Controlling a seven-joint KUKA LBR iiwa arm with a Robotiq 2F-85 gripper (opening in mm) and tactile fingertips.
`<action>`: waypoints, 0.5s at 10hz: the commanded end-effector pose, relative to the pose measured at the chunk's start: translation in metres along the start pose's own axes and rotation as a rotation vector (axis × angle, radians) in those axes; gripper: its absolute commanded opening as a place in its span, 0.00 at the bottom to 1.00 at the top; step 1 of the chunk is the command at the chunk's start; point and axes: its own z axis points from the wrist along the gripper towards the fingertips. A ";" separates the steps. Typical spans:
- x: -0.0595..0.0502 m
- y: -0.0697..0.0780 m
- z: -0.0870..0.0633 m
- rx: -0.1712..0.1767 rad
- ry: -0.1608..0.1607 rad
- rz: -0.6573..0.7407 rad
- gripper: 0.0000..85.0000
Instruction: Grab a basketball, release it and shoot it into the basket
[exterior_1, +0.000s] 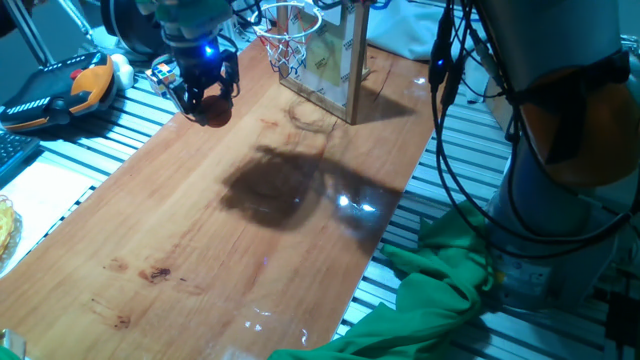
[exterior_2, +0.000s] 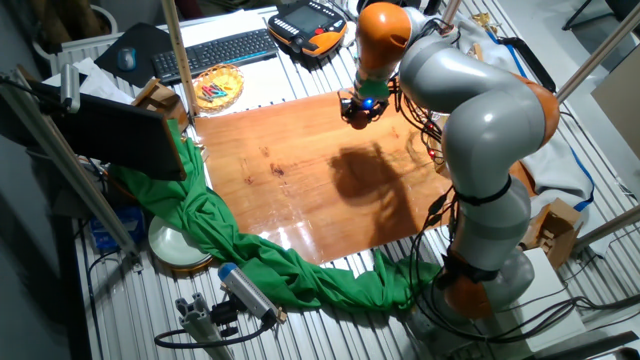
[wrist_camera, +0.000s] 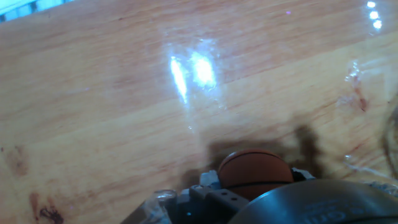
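The small orange basketball (exterior_1: 214, 111) sits between my gripper's (exterior_1: 208, 100) fingers, held above the far left part of the wooden board (exterior_1: 250, 250). In the hand view the basketball (wrist_camera: 255, 171) shows at the bottom edge, well above the wood, with a dark seam line. The basket (exterior_1: 291, 36), a whitish rim with a white net on an upright backboard (exterior_1: 335, 62), stands to the right of the gripper at the board's far end. In the other fixed view the gripper (exterior_2: 359, 110) hangs over the board's far edge; the basket is hidden there.
An orange-and-black pendant (exterior_1: 62, 86) lies left of the gripper, also in the other fixed view (exterior_2: 312, 22). A green cloth (exterior_1: 430, 295) drapes off the board's near right corner. A keyboard (exterior_2: 215, 50) and a bowl (exterior_2: 218, 88) lie beyond the board.
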 end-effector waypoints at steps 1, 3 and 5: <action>0.000 0.000 0.000 0.016 -0.011 -0.012 0.01; 0.000 0.000 0.000 0.027 -0.005 -0.016 0.01; 0.000 0.000 0.000 0.032 -0.005 -0.015 0.01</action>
